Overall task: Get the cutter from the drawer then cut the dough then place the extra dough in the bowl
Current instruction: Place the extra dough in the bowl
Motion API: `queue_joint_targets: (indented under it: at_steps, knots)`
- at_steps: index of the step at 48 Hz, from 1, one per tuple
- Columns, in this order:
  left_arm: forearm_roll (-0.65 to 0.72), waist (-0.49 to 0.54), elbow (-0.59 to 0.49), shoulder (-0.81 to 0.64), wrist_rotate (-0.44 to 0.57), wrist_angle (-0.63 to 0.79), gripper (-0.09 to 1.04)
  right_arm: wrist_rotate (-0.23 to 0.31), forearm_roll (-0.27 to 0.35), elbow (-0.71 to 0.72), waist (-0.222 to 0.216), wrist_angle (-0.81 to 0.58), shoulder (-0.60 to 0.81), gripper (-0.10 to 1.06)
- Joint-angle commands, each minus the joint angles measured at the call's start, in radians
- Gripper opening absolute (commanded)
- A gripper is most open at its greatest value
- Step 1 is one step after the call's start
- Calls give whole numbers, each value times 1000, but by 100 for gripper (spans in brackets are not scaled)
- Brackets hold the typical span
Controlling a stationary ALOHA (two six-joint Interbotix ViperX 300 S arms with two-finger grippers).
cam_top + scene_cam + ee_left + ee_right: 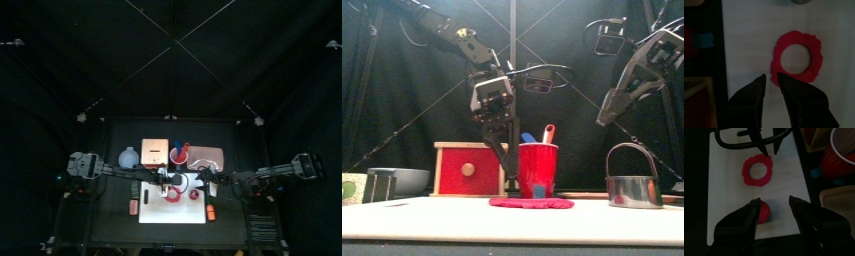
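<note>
Cutting done, clearing not yet begun: the round metal cutter (633, 188) is out of the wooden box (469, 170) and stands on its own at the right end of the white cutting board (751, 40), wire handle arched over it, with neither gripper on it. The dough lies on the board in two pieces, a ring (816, 52) with a clean round hole and a small cut-out disc (763, 212) inside the cutter at the board's right end.

What is left, by the look of things, is the last step. The ring is the extra dough, and nothing has gone into the blue-grey bowl (128, 157), which sits off the board at the back left, beside the box.

The left gripper (771, 76) hangs just above the board at the ring's edge, fingers drawn close with only a narrow gap between them and nothing in it. The right gripper (774, 200) is held high over the right side of the board, fingers wide apart and empty; the disc lies inside the cutter far below them.

The ring is red-pink, flat and thin, ragged round its outer rim and smooth round the inner one. It looks soft and likely to sag or tear if lifted by one side. A red cup (539, 168) with two toy knives stands behind the board.
</note>
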Motion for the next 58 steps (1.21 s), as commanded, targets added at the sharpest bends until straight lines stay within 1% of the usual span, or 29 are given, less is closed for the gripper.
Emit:
queue_joint_targets:
  at_steps: [1,3,7,15,19,29,47,58]
  knots:
    - [52,-11,-32,-17,-72,-3,73,0,6,-8,-3,-8,-15,85]
    - [69,-15,-35,-20,-103,-2,76,0,6,-6,-3,-8,-15,85]
    - [86,-25,-35,-23,-127,0,82,0,8,-3,-3,-8,-14,85]
    - [78,-38,-35,-15,-135,2,94,0,6,2,-3,-8,-15,85]
    - [49,-43,-38,-17,-135,2,97,0,6,5,-3,-8,-14,85]
    - [28,-48,-43,15,-133,26,97,0,6,11,-3,-8,-15,85]
    - [28,-54,-106,95,-138,110,96,2,23,26,-3,-8,-14,85]
    - [-25,-61,-112,103,-138,115,96,2,29,32,-2,-8,-15,84]
